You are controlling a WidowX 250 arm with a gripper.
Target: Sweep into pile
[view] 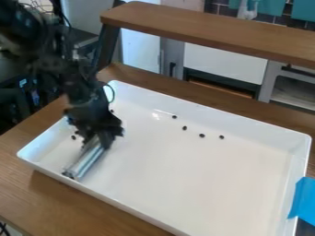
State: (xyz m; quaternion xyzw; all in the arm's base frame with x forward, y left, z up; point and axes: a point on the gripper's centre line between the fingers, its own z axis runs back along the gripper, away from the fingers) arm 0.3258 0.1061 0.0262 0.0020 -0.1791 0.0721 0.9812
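Observation:
The black gripper [102, 137] hangs low over the left part of the white tray, shut on the upper end of a silvery, bar-like tool [87, 160]. The tool lies slanted, its lower end close to the tray's near left wall. Small dark pieces are scattered on the tray floor: a loose row with one dark piece [174, 116], a second piece [184, 128], a third piece [201, 135] and a piece farther right [221, 137]. To the left of the gripper is another dark piece [73, 137]. The arm hides part of the tray's left side.
The white tray [246, 125] has raised walls and stands on a brown wooden table [67, 203]. Blue tape [304, 201] sticks to its right edge. Behind it runs a raised wooden shelf [209, 32] on a dark leg at the left.

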